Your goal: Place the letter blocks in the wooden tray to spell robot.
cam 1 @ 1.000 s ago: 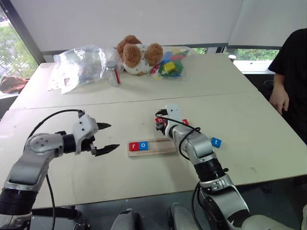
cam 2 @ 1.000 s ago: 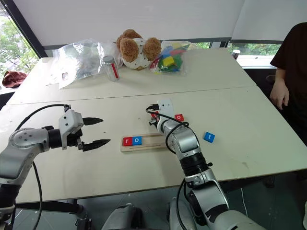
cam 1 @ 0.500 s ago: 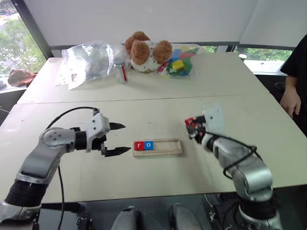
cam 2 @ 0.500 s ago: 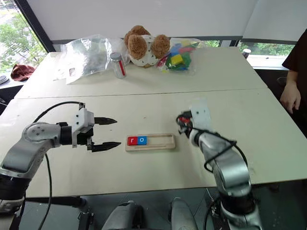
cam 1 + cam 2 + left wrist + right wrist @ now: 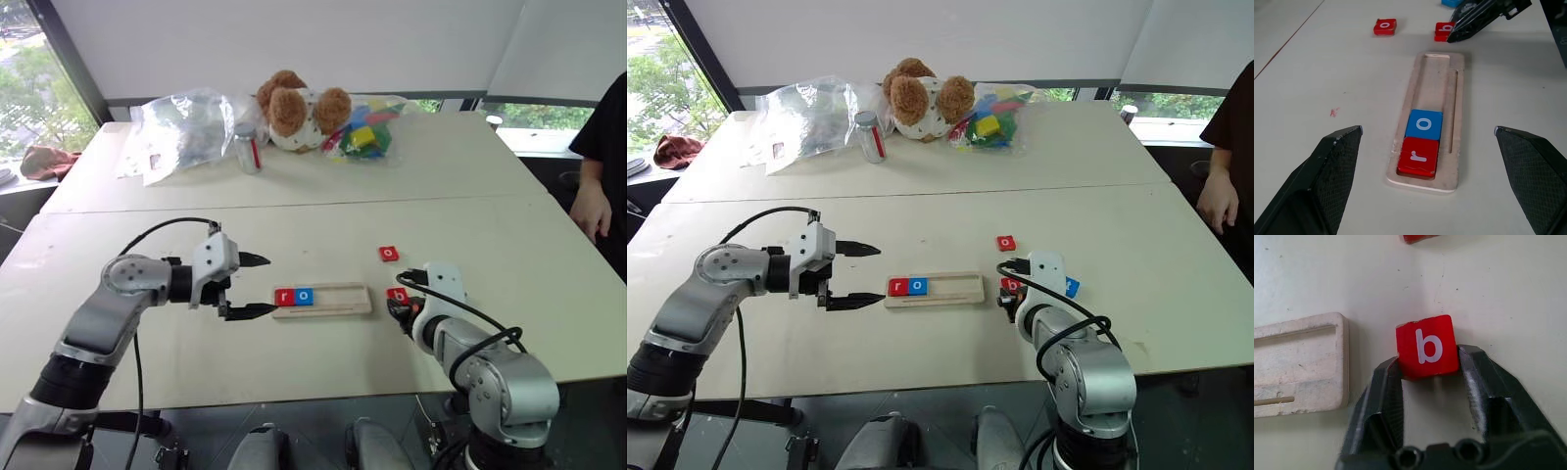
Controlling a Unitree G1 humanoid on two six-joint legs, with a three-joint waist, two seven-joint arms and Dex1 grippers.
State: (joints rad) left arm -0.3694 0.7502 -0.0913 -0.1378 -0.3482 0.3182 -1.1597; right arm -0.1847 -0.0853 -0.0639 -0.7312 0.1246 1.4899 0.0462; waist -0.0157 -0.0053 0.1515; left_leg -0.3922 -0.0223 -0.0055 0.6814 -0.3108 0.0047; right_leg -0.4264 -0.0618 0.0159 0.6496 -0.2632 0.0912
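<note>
- The long pale wooden tray [image 5: 321, 300] lies flat on the white table [image 5: 147, 235], with a shallow rectangular channel and a thin slot along one side.
- At the tray's left end sit a red square tile with a white "r" [image 5: 1418, 155] and, touching it, a blue square tile with a white "o" [image 5: 1423, 124]; the remainder of the channel is bare wood.
- The red square tile with a white "b" [image 5: 1427, 346] sits just beyond the tray's right end, between the fingertips of the right gripper [image 5: 1430, 363], whose black fingers touch its two sides.
- Another red tile marked "o" [image 5: 389, 254] lies flat on the table, farther from the tray's right end.
- A blue tile [image 5: 1072, 287] peeks out beside the right gripper.
- The left gripper [image 5: 253, 286] hangs just off the tray's left end, fingers spread wide, empty.
</note>
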